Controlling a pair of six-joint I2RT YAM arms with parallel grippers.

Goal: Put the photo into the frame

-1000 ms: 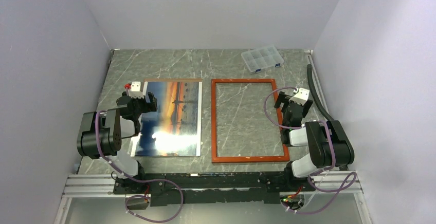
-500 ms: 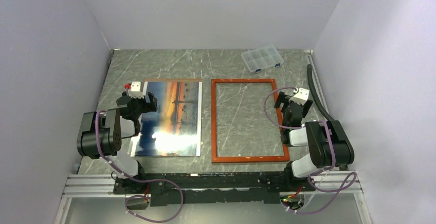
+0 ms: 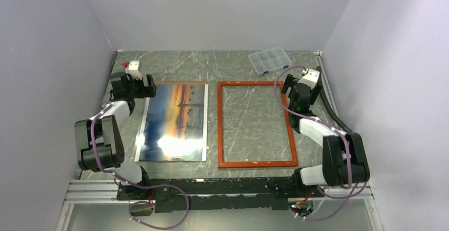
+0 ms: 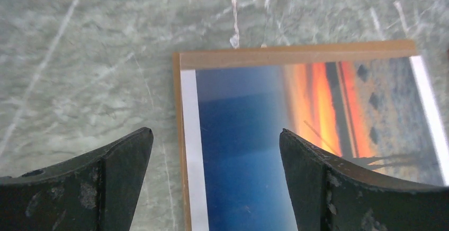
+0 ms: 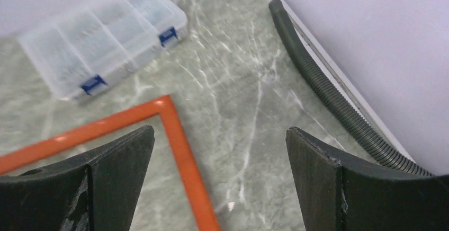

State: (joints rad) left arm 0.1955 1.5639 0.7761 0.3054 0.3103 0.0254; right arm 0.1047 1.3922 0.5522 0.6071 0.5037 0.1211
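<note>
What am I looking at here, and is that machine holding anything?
This is a two-armed robot bolted to a table's near edge. The wide picture looks down from above; the other two come from a camera on each wrist, so the dark wedges are that arm's own fingers. On the table lie a sunset photo on a brown board, a red-brown frame beside it, and a clear compartment box farther back. The left claw hovers by the photo's far left corner, the right claw by the frame's far right corner. Both are open, holding nothing.
</note>
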